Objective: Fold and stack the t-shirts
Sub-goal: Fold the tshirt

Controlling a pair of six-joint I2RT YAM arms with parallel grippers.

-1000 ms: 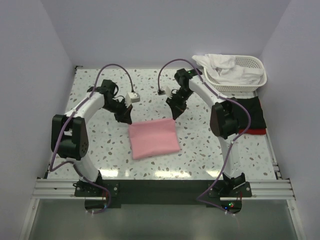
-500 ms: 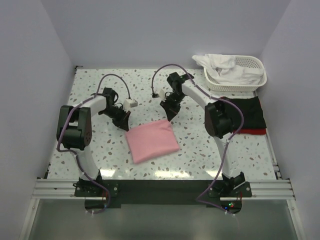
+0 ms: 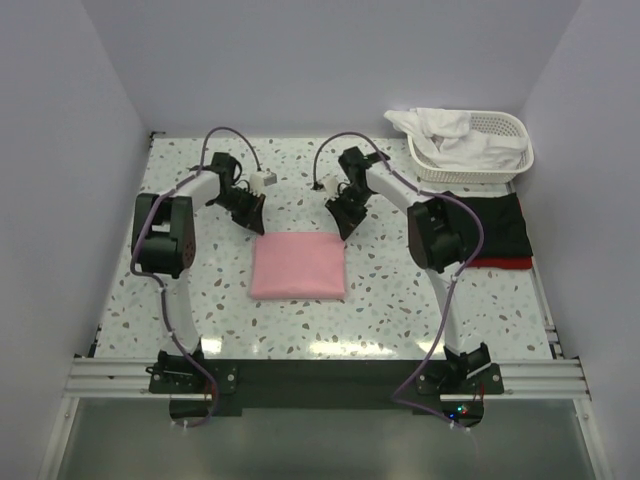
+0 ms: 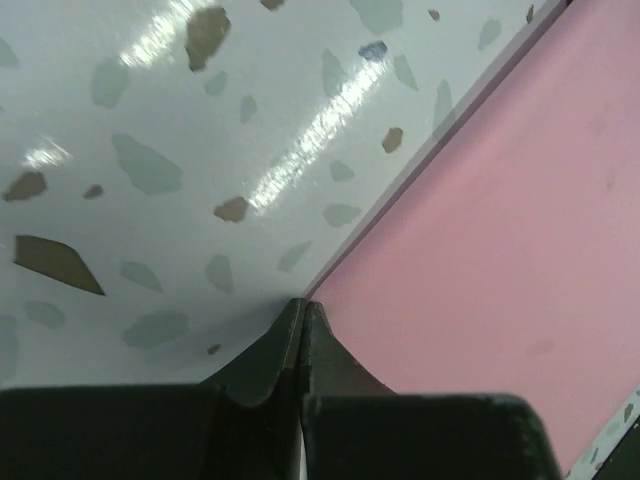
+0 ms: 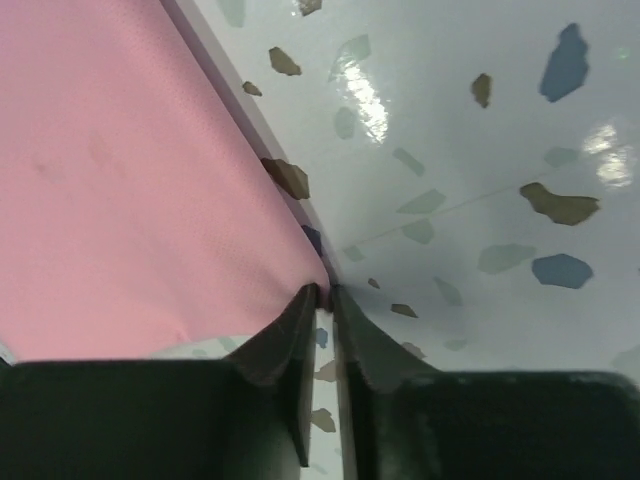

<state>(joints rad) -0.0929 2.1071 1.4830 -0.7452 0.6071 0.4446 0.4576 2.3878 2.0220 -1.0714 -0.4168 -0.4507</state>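
Observation:
The light pink t-shirt [image 3: 298,267] lies folded into a flat rectangle on the speckled table [image 3: 180,280], square to the front edge. My left gripper [image 3: 253,218] is at its far left corner with the jaws closed at the cloth's edge [image 4: 303,305]; pink cloth [image 4: 500,220] fills the right of that view. My right gripper [image 3: 344,225] is at the far right corner, slightly open with the tips [image 5: 327,290] at the cloth's edge; the shirt [image 5: 120,180] spreads to the left there. A black t-shirt [image 3: 495,222] lies folded on a red one [image 3: 508,263] at the right. A white t-shirt [image 3: 448,135] hangs in the basket.
The white lattice basket [image 3: 505,158] stands at the back right corner. Purple cables loop above both arms. Walls close in the table at the left, back and right. The metal rail with both arm bases [image 3: 320,375] runs along the near edge.
The pink t-shirt has turned from tilted to square with the table and shifted slightly. Both grippers have moved with its far corners, the left one further back.

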